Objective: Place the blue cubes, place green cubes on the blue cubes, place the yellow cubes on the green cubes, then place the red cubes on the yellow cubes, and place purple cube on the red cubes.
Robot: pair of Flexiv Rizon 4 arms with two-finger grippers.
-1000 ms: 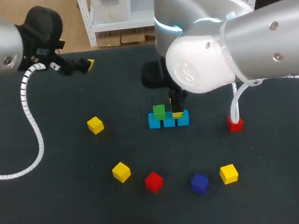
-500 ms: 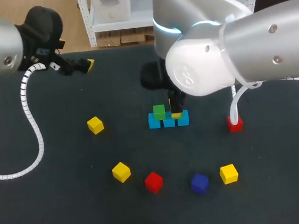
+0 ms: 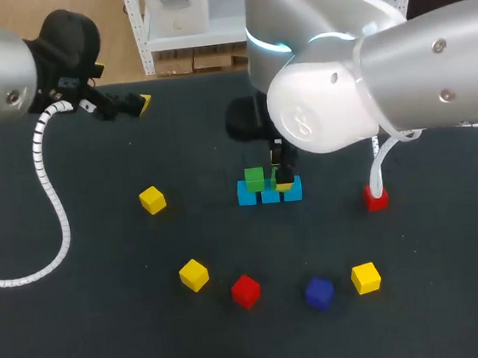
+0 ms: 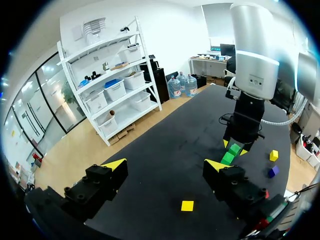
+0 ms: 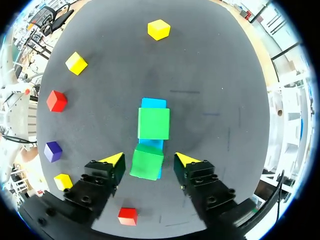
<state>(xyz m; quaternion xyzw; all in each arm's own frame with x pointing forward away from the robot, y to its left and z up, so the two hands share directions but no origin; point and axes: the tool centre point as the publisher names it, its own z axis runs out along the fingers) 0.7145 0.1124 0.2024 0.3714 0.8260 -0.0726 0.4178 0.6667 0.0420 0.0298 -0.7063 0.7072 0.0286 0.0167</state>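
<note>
The table (image 3: pixel 109 329) is plain matte black. Above the blue cubes (image 3: pixel 270 193) show two green cubes (image 5: pixel 154 123); around the blue cubes lie three yellow cubes (image 3: pixel 152 200), two red cubes (image 3: pixel 246 290) and a purple cube (image 3: pixel 319 293) (almost navy).

Table top (image 3: pixel 109 329): dark matt mat, felt-like. Green cube (image 5: pixel 153 123): smooth, flat colour, low sheen, same w/ other cubes. Right arm shell (image 3: pixel 415 66): silver, glossy, bright highlights. Far left, cable sleeve (image 3: pixel 58 211): white ribbed plastic. Right gripper (image 5: pixel 149 159): black matt plastic.
</note>
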